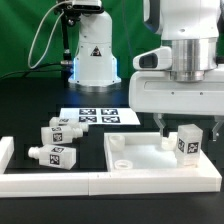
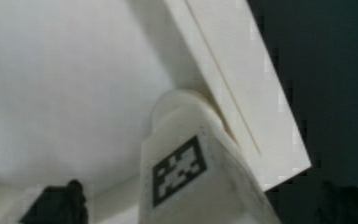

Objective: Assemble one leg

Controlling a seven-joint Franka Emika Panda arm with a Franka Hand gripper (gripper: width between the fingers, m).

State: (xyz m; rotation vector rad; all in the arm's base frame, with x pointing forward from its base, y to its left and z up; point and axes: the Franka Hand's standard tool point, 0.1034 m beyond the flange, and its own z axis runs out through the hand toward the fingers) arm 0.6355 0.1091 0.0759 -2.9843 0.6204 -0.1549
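Note:
A white leg with a black-and-white tag stands upright on the near right corner of the flat white square panel, as seen in the exterior view. My gripper hangs straight over it, one finger on each side, jaws open. In the wrist view the leg rises between the two dark fingertips. There is a gap between the leg and that fingertip. The panel's surface, its raised rim and the black table fill the rest of that view.
Other loose legs lie on the black table at the exterior view's left. The marker board lies behind them. A low white wall runs along the front and left side. The robot base stands at the back.

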